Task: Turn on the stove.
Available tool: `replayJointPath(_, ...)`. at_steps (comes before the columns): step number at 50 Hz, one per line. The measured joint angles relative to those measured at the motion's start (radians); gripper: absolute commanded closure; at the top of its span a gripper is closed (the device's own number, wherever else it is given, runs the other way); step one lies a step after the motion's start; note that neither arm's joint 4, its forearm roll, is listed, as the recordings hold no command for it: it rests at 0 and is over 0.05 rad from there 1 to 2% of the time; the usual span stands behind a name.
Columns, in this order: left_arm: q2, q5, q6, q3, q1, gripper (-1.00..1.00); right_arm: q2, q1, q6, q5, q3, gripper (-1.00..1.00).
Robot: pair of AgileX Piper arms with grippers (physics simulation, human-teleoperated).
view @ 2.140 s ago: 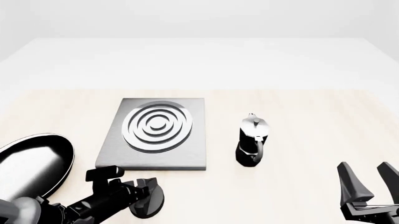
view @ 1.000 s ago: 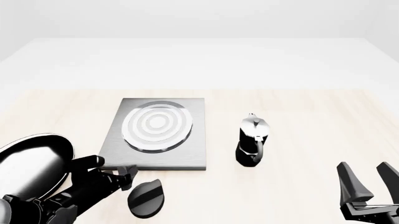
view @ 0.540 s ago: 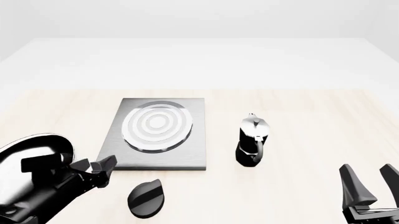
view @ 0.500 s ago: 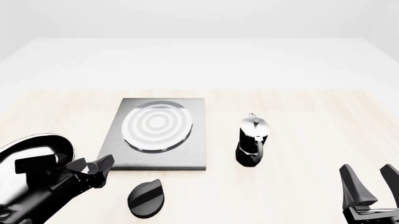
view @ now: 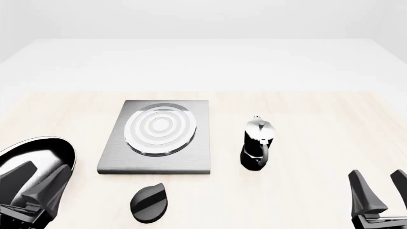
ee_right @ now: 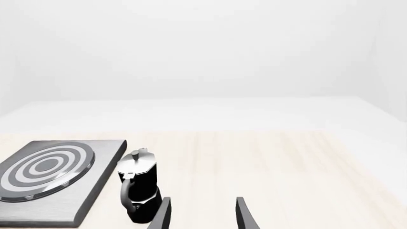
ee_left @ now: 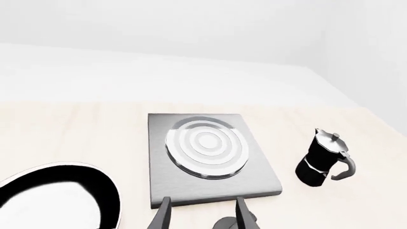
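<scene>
Front view: stove [view: 156,137] sits left of centre on the surface [view: 305,124], its knob [view: 148,203] just off the slab's near edge, long axis running diagonally from near-left to far-right. Left tool [view: 32,188], jaws wide and empty, is nearer the knob than right tool [view: 381,195], also wide.
</scene>
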Motion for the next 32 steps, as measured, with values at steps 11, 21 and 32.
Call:
replayJointPath(11, -0.107, 0.057, 0.043, -0.067, -0.019, -1.0, -0.009, 0.001, 0.0, 0.004, 0.0, -1.0)
replayJointPath(21, -0.141, 0.053, 0.071, -0.084, 0.0, -1.0, -0.009, 0.002, 0.0, 0.004, 0.0, -1.0)
replayJointPath(32, -0.154, 0.049, 0.08, -0.071, 0.042, -1.0, -0.003, 0.004, -0.001, 0.0, 0.0, -1.0)
